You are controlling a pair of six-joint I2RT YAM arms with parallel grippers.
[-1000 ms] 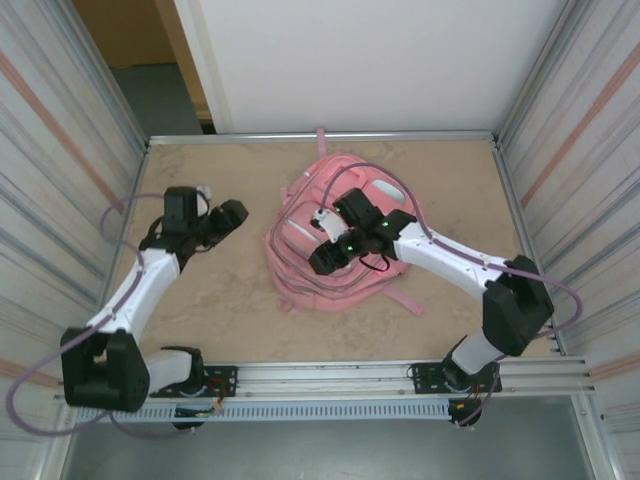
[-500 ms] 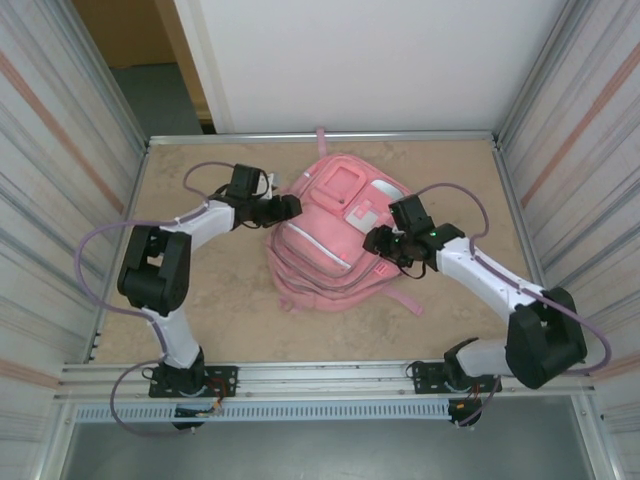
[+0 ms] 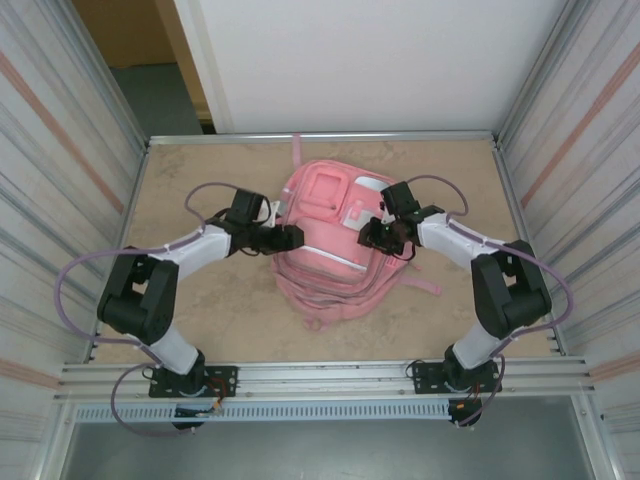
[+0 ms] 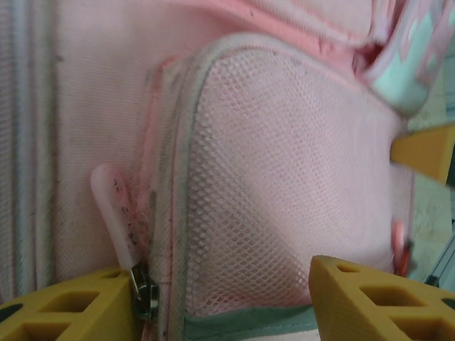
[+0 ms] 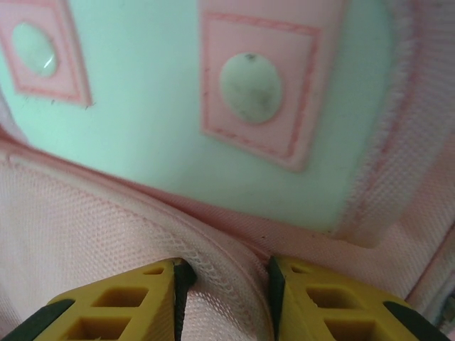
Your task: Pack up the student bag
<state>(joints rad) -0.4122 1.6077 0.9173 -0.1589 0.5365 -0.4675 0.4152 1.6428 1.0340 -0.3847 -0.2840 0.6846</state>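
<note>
Where the sandy table (image 3: 195, 185) spreads between the metal walls, there is one student bag (image 3: 325, 275), and two arms reach it, one from each side. The bag lies flat near the middle of the table, a little toward the far edge, front face up, with one pink strap (image 3: 428, 287) trailing out on its right.

The bag is the only container here. Its inside is hidden, so what it holds cannot be told. In the left wrist view one mesh side pocket (image 4: 284, 177) lies flat against the bag's side, and one pale pink zip pull (image 4: 112, 213) stands just beside it. In the right wrist view a pale mint panel (image 5: 142, 106) carries two square pink patches, each with one round stud (image 5: 250, 87).

The left gripper (image 3: 292, 238) sits at the bag's left edge. Its jaws stand wide with the bottom of the mesh pocket between them, and one yellow finger (image 4: 64, 312) touches the metal zip slider (image 4: 144, 295). Whether the fingers press the fabric cannot be told.

The right gripper (image 3: 368, 236) rests on the bag's upper right, beside the white-trimmed front pocket. Its jaws are narrow, and both pads touch a raised ridge of pink seam (image 5: 224, 266) pinched between them just below the mint panel.
</note>
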